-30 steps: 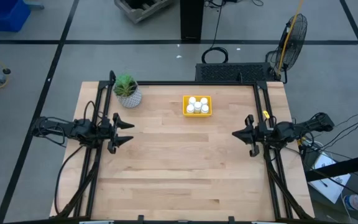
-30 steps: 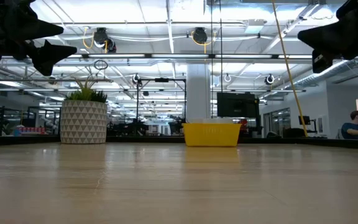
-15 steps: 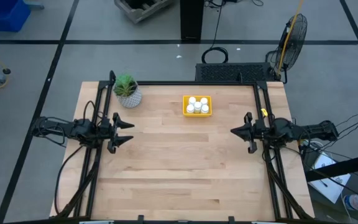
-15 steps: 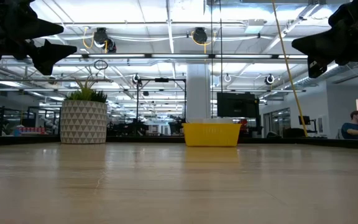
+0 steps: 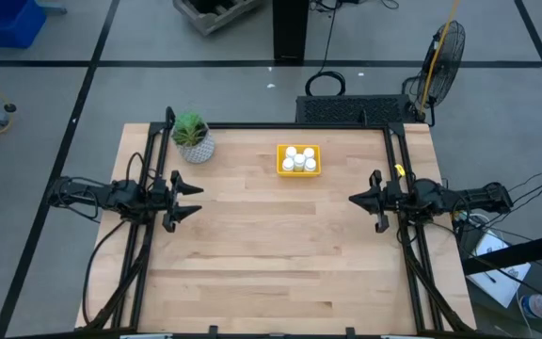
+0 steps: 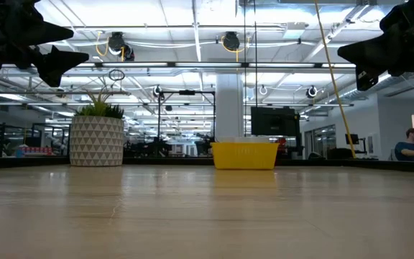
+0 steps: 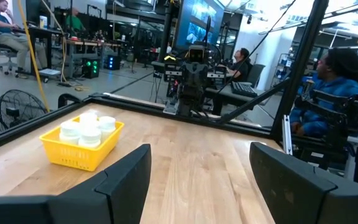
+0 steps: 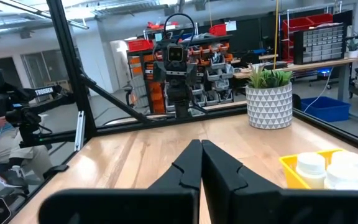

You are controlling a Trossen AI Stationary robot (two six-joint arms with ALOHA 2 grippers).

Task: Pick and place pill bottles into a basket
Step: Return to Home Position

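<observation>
The left claw, spread apart, and the right claw, pressed together, should park slowly, well away from the yellow bin of pill bottles.

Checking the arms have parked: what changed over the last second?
The right arm swung its elbow back, and the right pincer, shut, dipped slightly and edged inward, then stopped. Nothing was grabbed or released. The left pincer, bottles and tray stayed put.
</observation>
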